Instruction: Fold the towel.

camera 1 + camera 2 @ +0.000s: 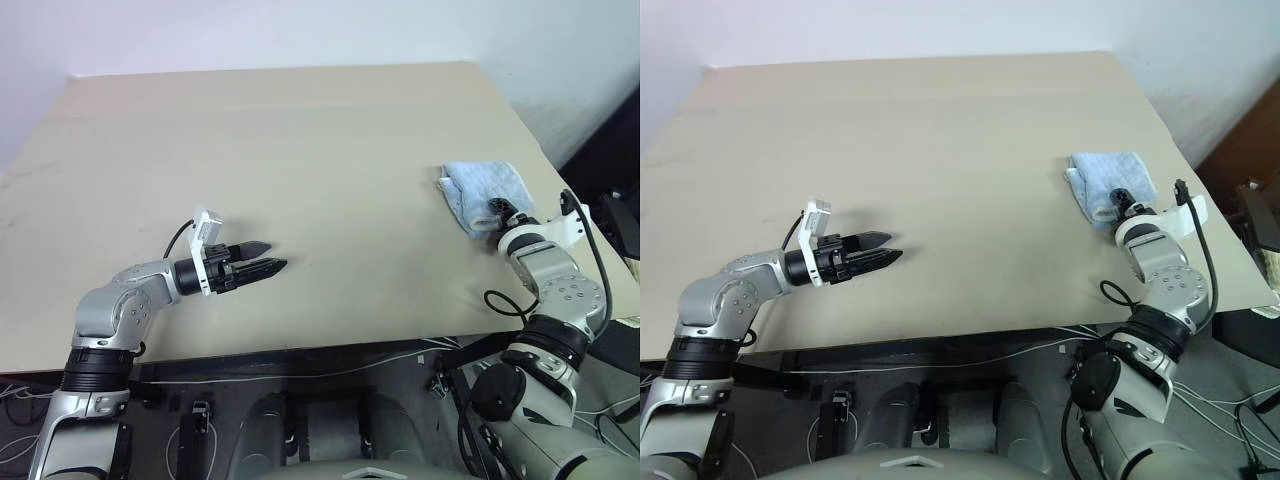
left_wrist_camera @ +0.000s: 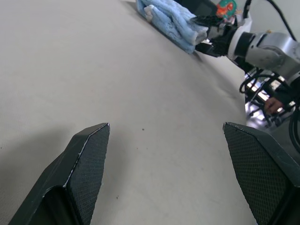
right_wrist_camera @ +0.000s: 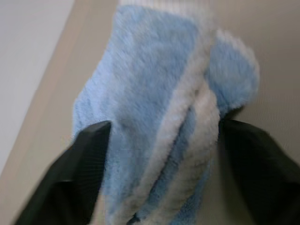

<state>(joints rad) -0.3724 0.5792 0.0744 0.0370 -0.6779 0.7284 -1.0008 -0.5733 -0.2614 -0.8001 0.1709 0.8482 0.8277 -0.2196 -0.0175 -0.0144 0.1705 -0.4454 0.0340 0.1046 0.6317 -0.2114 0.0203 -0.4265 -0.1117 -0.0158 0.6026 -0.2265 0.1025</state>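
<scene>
The towel (image 1: 483,188) is a light-blue terry cloth with a whitish hem, lying bunched and folded over itself near the right edge of the tan table (image 1: 300,130). My right gripper (image 1: 505,212) is at the towel's near end and stands open. In the right wrist view its two fingers stand wide apart on either side of the towel (image 3: 154,93), whose hem runs between them. My left gripper (image 1: 265,257) is open and hovers low over bare table at the front left, far from the towel, pointing towards the right. The left wrist view shows the towel (image 2: 171,18) and the right gripper (image 2: 206,35) beyond its own fingers.
The table's right edge (image 1: 560,190) runs close beside the towel and its front edge (image 1: 330,345) lies just under both arms. Cables (image 1: 300,372) hang below the front edge. Dark equipment (image 1: 620,215) stands off the table at the right.
</scene>
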